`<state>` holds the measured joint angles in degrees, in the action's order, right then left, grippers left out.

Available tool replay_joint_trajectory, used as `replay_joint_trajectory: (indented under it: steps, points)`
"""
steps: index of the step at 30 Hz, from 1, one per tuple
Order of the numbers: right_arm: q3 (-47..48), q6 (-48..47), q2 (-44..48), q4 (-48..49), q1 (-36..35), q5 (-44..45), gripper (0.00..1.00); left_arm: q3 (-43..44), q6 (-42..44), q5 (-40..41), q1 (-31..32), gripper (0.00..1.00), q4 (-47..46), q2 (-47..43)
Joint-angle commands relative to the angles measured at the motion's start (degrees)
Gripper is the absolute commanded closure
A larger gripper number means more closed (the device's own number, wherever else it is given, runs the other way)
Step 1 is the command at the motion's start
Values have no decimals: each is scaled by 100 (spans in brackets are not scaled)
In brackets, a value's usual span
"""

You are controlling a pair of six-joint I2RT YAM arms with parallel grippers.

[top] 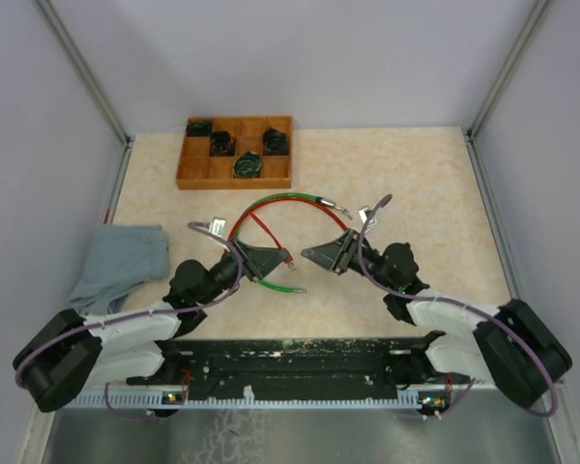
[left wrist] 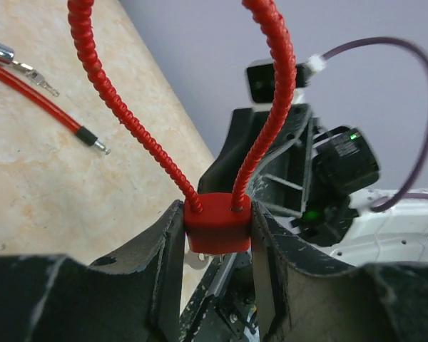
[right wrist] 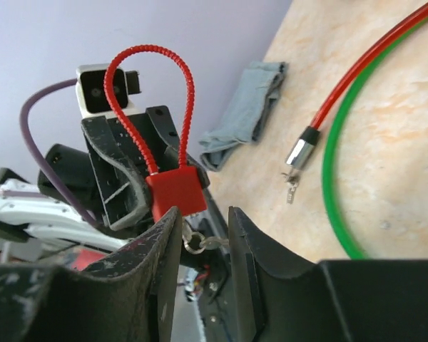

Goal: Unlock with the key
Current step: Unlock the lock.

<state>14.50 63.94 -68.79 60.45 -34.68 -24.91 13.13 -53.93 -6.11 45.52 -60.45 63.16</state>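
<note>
A small red padlock [left wrist: 216, 224] with a ribbed red cable shackle [left wrist: 271, 92] is clamped by its body between my left gripper's [left wrist: 217, 214] fingers, above the table. In the top view it shows as a red spot [top: 287, 258] at the left gripper's tip [top: 271, 259]. A small silver key [right wrist: 215, 243] on a ring hangs from the padlock's [right wrist: 175, 191] underside. My right gripper [right wrist: 203, 214] faces the padlock, jaws apart on either side of the key, and I cannot see them touching it. In the top view the right gripper [top: 321, 253] sits just right of the padlock.
A red cable [top: 280, 200] and a green cable [top: 271, 287] with metal ends lie on the table around both grippers. A wooden compartment tray [top: 198, 174] with black items stands at the back left. A grey cloth [top: 121, 261] lies at the left edge.
</note>
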Motion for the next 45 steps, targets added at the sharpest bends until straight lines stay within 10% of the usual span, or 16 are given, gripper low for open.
replay_joint_trajectory:
  steps: [1,14,45]
  points:
    - [794,-1864,1029,-2743,55,341,67,153,348,-516,-198,100,180,-89]
    - [2588,-3507,921,-5064,-292,-197,66,524,973,-1683,-272,100,365,324]
    - [3432,-4206,495,-4925,-595,454,100,832,1258,-2606,11,100,739,1064]
